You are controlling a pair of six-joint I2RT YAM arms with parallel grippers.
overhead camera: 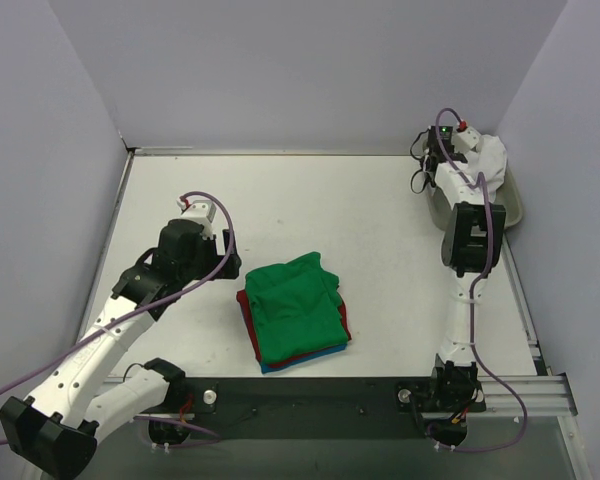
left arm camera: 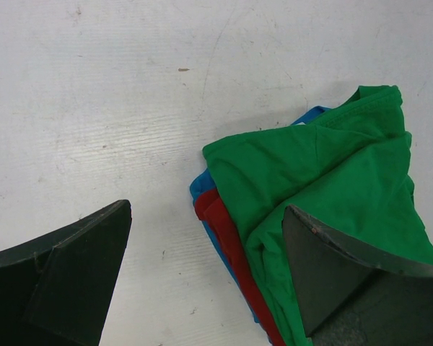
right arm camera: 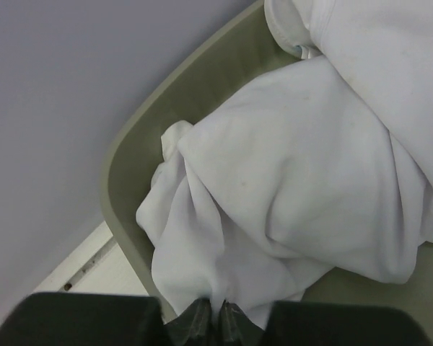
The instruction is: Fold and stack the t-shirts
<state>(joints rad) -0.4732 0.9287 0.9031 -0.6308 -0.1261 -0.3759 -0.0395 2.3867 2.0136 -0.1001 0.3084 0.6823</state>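
On the left, the left gripper (left arm camera: 208, 210) hangs with its jaws spread wide just beside the stack of folded shirts: the green shirt (left arm camera: 325, 173) on top, the red shirt (left arm camera: 216, 216) under it, the blue shirt (left arm camera: 198, 187) at the bottom, all lying near the middle of the table (overhead camera: 380, 230). At far right, the right gripper (right arm camera: 216, 317) pinches a thin fold of the white shirt (right arm camera: 296, 180), which lies crumpled in the tray (right arm camera: 130, 166) at the table's back right corner.

The pinch looks slight, taken at the cloth's edge. A fast lift could pull the fold free and drop the shirt back in a heap. Cloth draped over the rim could also drag or tip the tray. On the left, one spread finger sits close beside the green shirt, so a careless descent could rumple the stack.

Only the right wrist view shows the jaws pressed together on the cloth; from above, the arm hides that grip. Only the left wrist view shows the red and blue edges sharply. The overhead view alone shows the stack and the tray well apart.
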